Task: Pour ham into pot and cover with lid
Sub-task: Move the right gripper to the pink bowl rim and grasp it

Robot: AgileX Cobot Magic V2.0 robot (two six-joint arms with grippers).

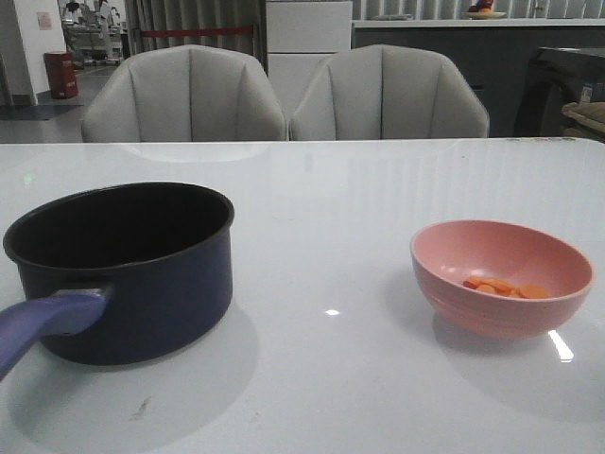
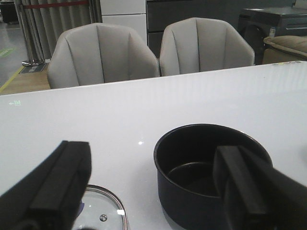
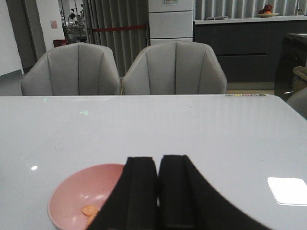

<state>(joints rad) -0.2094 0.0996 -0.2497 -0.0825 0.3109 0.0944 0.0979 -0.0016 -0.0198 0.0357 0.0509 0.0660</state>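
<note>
Ham (image 3: 89, 210) in bowl (image 3: 72, 191) | beside closed right end effector (image 3: 158, 191)

A dark navy round saucepan (image 1: 128, 270) with a purple-blue handle stands left on the glossy white table (image 1: 321, 236); well apart, right, a pink bowl (image 1: 501, 276) holds orange ham slices (image 1: 506, 287).

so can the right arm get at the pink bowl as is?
Probably yes. The pink bowl sits just beyond the right gripper with nothing between them, but the jaws are shut, so they would need to open first.
</note>
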